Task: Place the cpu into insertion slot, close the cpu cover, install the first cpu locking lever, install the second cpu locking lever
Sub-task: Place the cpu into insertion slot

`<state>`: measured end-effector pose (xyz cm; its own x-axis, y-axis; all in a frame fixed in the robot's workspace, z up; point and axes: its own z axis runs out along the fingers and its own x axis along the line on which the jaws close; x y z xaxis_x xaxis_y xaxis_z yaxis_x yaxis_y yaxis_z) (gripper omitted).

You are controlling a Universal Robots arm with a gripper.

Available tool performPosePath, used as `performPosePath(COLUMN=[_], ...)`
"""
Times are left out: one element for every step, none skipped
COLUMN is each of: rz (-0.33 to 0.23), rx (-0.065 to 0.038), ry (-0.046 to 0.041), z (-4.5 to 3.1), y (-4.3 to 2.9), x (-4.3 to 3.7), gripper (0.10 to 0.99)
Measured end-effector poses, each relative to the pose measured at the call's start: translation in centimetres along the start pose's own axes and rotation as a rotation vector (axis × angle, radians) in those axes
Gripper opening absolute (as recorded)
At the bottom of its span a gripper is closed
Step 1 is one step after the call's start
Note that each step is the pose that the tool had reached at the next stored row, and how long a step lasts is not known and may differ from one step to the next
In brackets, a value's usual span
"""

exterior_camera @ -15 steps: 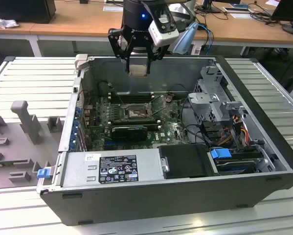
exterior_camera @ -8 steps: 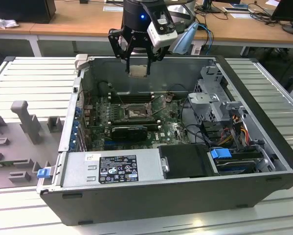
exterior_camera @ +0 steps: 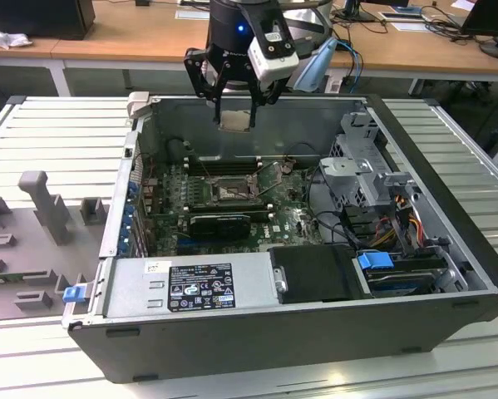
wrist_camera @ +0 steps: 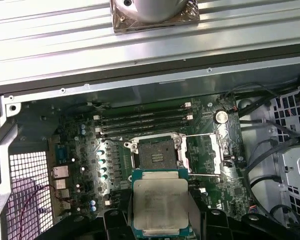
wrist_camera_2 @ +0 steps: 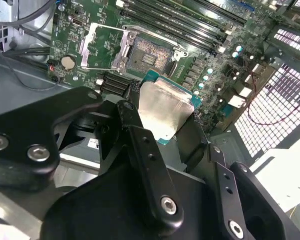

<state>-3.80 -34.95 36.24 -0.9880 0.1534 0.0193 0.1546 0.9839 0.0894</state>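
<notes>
The fingers (wrist_camera_2: 131, 119) are clenched on the cpu (wrist_camera_2: 165, 109), gripping it by two opposite edges. Its silver-grey top shows flat in both wrist views, with a green rim around it (wrist_camera: 160, 202).

In the exterior view the cpu (exterior_camera: 235, 120) hangs in the air above the open case (exterior_camera: 315, 332), near its far wall and clear of everything inside.

The slot (wrist_camera: 157, 156) lies on the green board (exterior_camera: 290, 220) below, bare, its dark centre uncovered. In the first wrist view the cpu sits just beside it, not yet over it. In the exterior view the slot (exterior_camera: 229, 193) is well below the cpu.

The cover (wrist_camera: 216, 152) is swung open to one side of the slot, green board showing through its window. In the second wrist view it (wrist_camera_2: 84, 47) lies likewise beside the slot (wrist_camera_2: 148, 55).

Long black memory sockets (wrist_camera: 139, 120) run along the far side of the slot.

A grey power supply (exterior_camera: 190, 287) sits against the case's near wall, and a metal drive cage (exterior_camera: 361, 158) stands at the exterior view's right.

The case rests on a slatted grey counter (exterior_camera: 448, 141).
</notes>
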Motion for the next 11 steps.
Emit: performPosePath(rz=[0.007,0.014,0.025,0.030,0.034,0.042,0.052,0.070,0.077,0.082,0.090], rx=[0.000,0.000,0.000,-0.001,-0.001,-0.001,-0.001,-0.001,-0.001,-0.002,-0.002], ry=[-0.0006,-0.0013,-0.0023,-0.0027,-0.0031,-0.0037,-0.0047,-0.0063,-0.0069,-0.0074,-0.0081], z=[0.00,0.00,0.00,0.00,0.00,0.00,0.00,0.00,0.01,0.01,0.01], y=[0.00,0.00,0.00,0.00,0.00,0.00,0.00,0.00,0.00,0.00,0.00], x=[0.00,0.00,0.00,0.00,0.00,0.00,0.00,0.00,0.00,0.00,0.00], gripper=[0.533,0.533,0.533,0.533,0.533,0.533,0.533,0.533,0.533,0.533,0.533])
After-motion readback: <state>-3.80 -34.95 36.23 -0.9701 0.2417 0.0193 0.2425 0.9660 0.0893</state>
